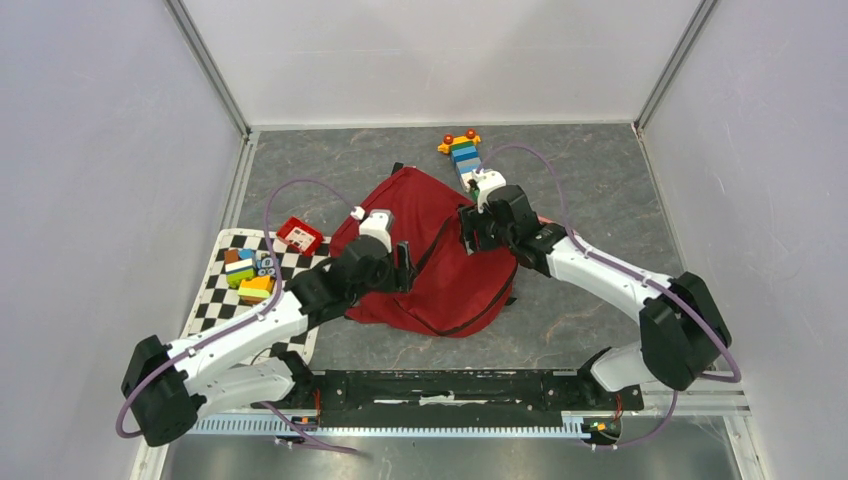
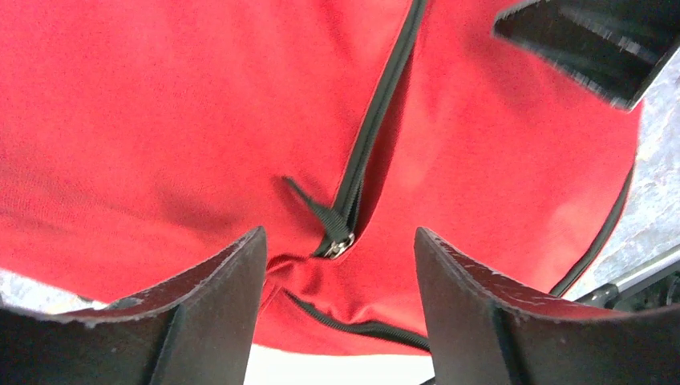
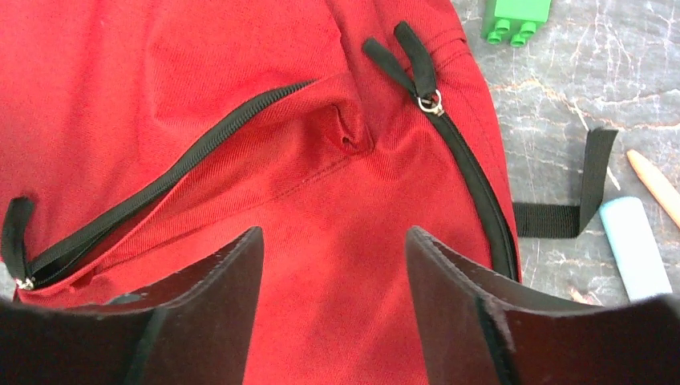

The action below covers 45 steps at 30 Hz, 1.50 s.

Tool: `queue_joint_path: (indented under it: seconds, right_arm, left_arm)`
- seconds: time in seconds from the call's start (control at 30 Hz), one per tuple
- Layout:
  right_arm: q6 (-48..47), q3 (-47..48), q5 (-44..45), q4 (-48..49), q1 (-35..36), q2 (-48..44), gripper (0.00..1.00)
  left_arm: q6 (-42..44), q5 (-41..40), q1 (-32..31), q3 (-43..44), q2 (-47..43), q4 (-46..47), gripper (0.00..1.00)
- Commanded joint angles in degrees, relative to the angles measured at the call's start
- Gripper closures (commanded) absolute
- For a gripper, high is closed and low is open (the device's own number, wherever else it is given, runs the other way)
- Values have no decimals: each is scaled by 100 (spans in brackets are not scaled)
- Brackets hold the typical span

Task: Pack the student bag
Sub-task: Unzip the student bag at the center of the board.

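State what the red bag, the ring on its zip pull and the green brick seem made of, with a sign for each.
The bag looks like matt woven cloth: fine diagonal weave, soft creases. The ring is probably metal: silvery and shiny. The green brick is likely hard plastic: smooth, slightly glossy, moulded studs.

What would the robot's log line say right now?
left gripper: open above black zipper pull | right gripper: open over large dark-red fabric backpack | coloured toy bricks: outside backpack
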Motion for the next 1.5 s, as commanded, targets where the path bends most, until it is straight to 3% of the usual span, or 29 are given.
queue_joint_path:
  seconds: [0.0,0.2,0.43,0.8,0.93,1.23,1.47]
  right_arm:
    - [601,-245,-56,190,14,-501,25]
    - [1474,-735,-380,979,98,-739,19]
    - [1982,-644,-386,1489,448,-424,16]
    - [2111,-333,148,1202,717,506,18]
    - [2107,-579,411,1052,780,433,18]
    - [2328,-1413,613,1171,778,63,18]
    - [2568,-1679,376,1441,772,104,17]
  left_arm:
    - [650,-162,-29,565,447,9,24]
    - [579,-391,-53,907,1100,49,20]
    - [370,-816,-55,730,796,44,17]
    - [427,-975,-55,474,373,-164,16]
    - [650,-1051,-55,547,470,-137,16]
    - [1587,-949,-158,1057,1356,443,13]
    - [1892,-1584,-249,1420,2196,878,3]
